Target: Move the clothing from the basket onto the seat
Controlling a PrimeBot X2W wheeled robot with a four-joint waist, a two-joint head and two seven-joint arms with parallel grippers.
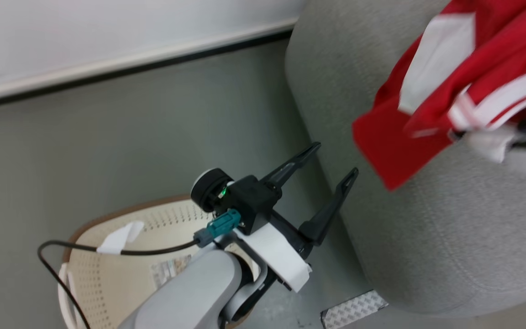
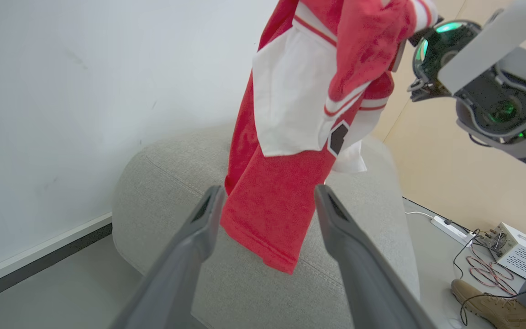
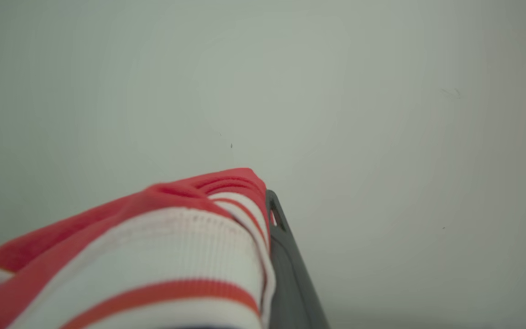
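Clothing [image 1: 427,73] hung upper right over the seat [image 1: 427,237], pinched in the right claw [image 3: 267,210]; left claw [image 1: 336,158] gaped wide, empty.

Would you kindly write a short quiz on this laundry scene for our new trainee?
1. True or false: the left gripper is shut on cloth.
2. Where is the soft bright red sports clothing with white panels? A) folded on a table; B) hanging from the right gripper over the large light grey woven-fabric sofa; C) draped over a chair.
3. Fill in: the cream-white perforated plastic basket with a brown rim stands on the ____ beside the sofa.

Key: 1 false, its jaws stand open and empty; 2 B; 3 floor.
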